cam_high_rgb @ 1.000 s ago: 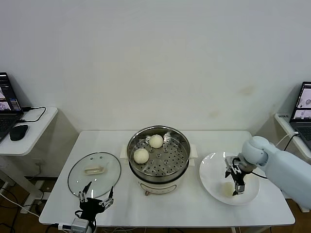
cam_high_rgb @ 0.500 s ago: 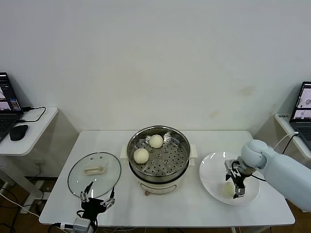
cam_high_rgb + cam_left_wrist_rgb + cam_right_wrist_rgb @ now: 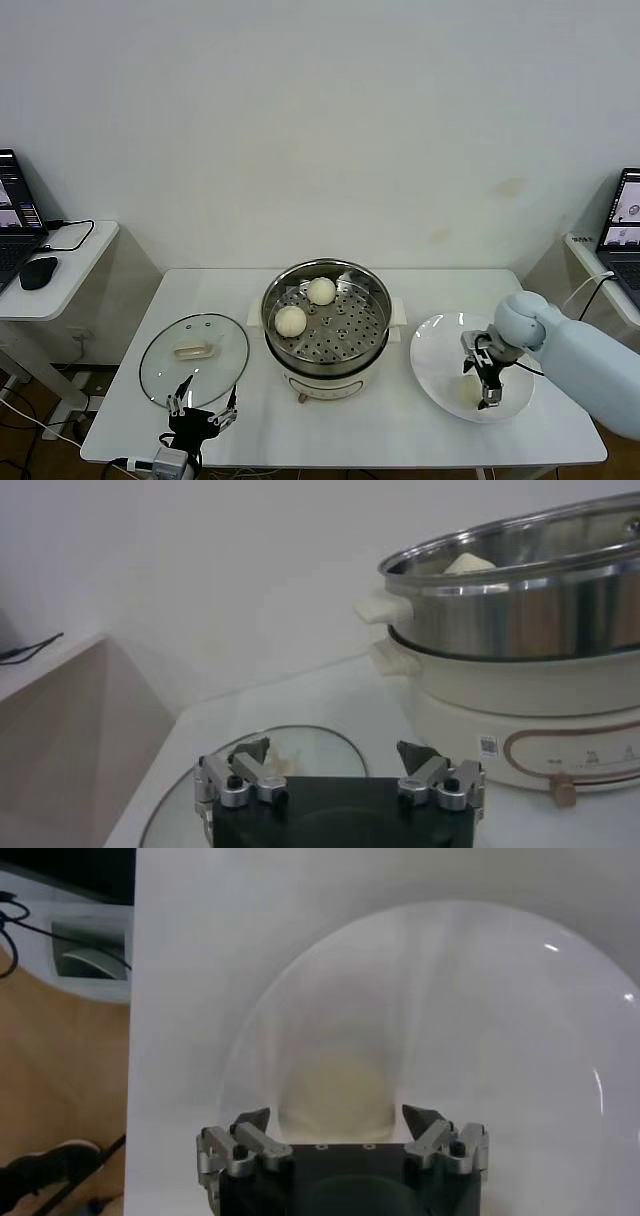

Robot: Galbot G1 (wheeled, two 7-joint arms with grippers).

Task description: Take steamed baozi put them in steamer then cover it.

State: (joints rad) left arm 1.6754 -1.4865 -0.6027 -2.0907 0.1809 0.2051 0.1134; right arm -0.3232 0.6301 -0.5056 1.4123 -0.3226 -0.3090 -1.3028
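With jaws apart, the right gripper (image 3: 487, 389) straddles a baozi (image 3: 335, 1093) on the white plate (image 3: 432, 368), well apart from the steamer (image 3: 327, 318); an off-centre squeeze could dent or roll the soft bun.

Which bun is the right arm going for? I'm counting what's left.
The bun on the white plate, lying between the right gripper's open fingers at. Two other buns sit in the steamer, and one more is on the plate, mostly hidden under the right arm.

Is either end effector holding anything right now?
No. The right end effector is open around a baozi on the plate, not clamped. The left end effector is open, empty.
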